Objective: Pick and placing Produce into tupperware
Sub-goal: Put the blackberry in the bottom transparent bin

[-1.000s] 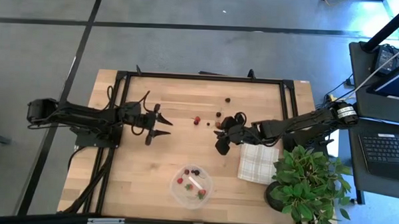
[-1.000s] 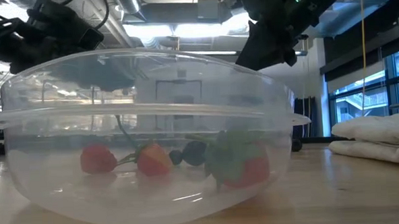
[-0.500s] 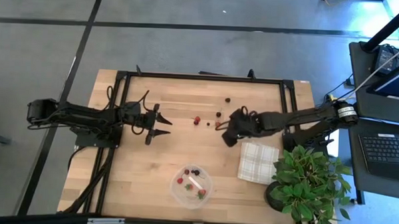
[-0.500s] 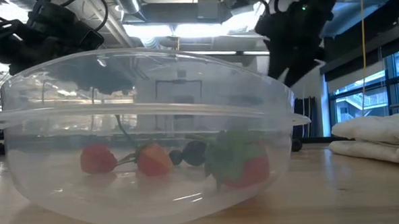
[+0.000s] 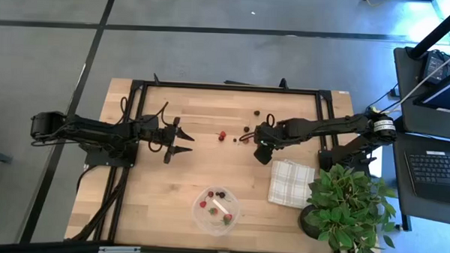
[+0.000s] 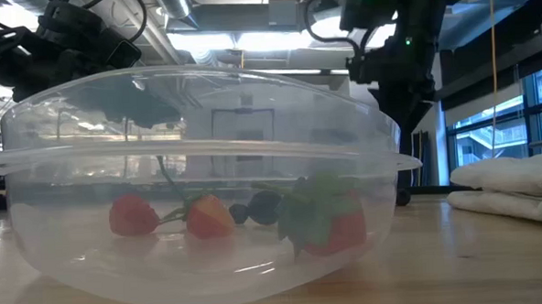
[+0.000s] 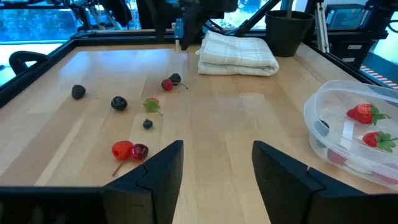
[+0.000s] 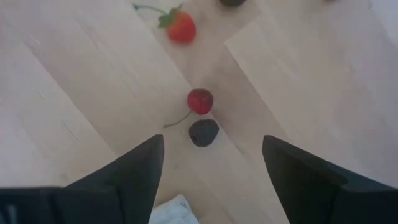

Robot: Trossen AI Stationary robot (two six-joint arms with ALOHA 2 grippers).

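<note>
Berries [image 7: 129, 150] lie scattered mid-table; several sit in the tub [image 5: 216, 209] near the front edge. The right gripper [image 8: 211, 163] hangs over a cherry [image 8: 199, 100] and dark berry [image 8: 203, 132], fingers apart, empty. The left gripper [image 5: 185, 142] waits, fingers apart, beside the loose fruit.

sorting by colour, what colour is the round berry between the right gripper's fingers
Red, a small round stemmed berry beside a dark berry; clearest in the right wrist view.

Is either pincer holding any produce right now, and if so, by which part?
Nothing is held. The right pincer is open above a red cherry and a dark berry; the left pincer is open and empty.
</note>
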